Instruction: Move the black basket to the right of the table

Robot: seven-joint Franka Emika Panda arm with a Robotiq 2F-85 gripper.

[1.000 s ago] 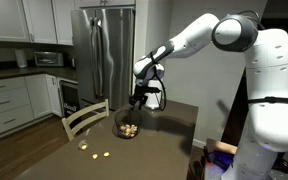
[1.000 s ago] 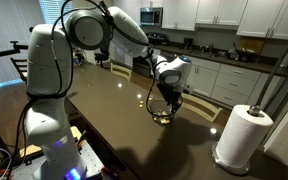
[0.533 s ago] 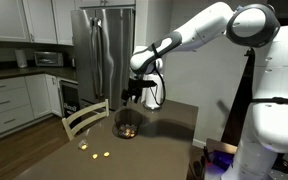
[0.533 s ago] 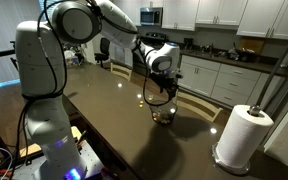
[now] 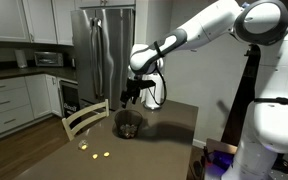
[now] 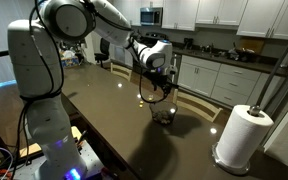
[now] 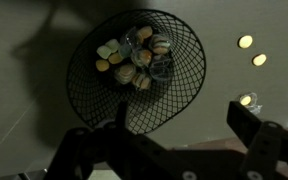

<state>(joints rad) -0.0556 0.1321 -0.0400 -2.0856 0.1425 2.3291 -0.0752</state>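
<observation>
The black basket (image 5: 128, 124) is a small round dark wire-mesh bowl standing on the dark brown glossy table (image 5: 84, 160). It also shows in an exterior view (image 6: 164, 113) and in the wrist view (image 7: 134, 70), with several small pale round pieces inside. My gripper (image 5: 130, 97) hangs above the basket, apart from it, also seen in an exterior view (image 6: 154, 92). In the wrist view the open fingers (image 7: 169, 140) frame the lower part of the picture, with nothing between them.
A pale wooden slat-back chair (image 5: 84, 117) stands at the table's edge next to the basket. A white paper towel roll (image 6: 240, 135) stands on the table. Small pale pieces (image 5: 96, 153) lie on the tabletop. A steel fridge (image 5: 104, 50) and kitchen cabinets stand behind.
My gripper has risen from the basket's rim to well above it and stands open. The basket stays on the table in the same place.
</observation>
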